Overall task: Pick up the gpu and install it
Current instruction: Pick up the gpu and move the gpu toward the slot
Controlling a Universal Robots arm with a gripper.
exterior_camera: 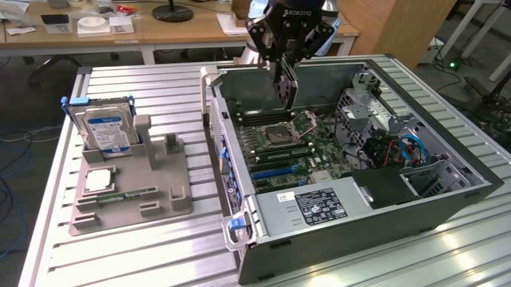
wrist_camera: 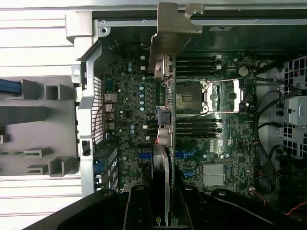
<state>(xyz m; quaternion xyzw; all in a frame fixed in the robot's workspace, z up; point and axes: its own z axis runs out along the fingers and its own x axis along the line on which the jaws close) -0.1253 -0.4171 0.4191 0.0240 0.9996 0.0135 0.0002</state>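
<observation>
My gripper (exterior_camera: 285, 58) hangs over the back part of the open computer case (exterior_camera: 447, 197) and is shut on the gpu (exterior_camera: 286, 88). The gpu is a thin dark card held upright and edge-on, its lower edge well above the motherboard (exterior_camera: 276, 146). In the wrist view the gpu (wrist_camera: 163, 158) runs as a narrow strip out from between my fingers (wrist_camera: 139, 206), with its silver bracket (wrist_camera: 170, 33) at the far end, near the case's wall. My gripper (wrist_camera: 163, 203) sits over the motherboard's slots (wrist_camera: 144, 155), beside the CPU socket (wrist_camera: 189, 98).
A grey parts fixture (exterior_camera: 172, 197) lies at the exterior view's left with a silver hard drive (exterior_camera: 105, 130), a CPU chip (exterior_camera: 97, 179) and a green memory stick (exterior_camera: 128, 194). Inside the case are a power supply (exterior_camera: 319, 206), drive cages (exterior_camera: 375, 113) and blue cables (exterior_camera: 411, 149).
</observation>
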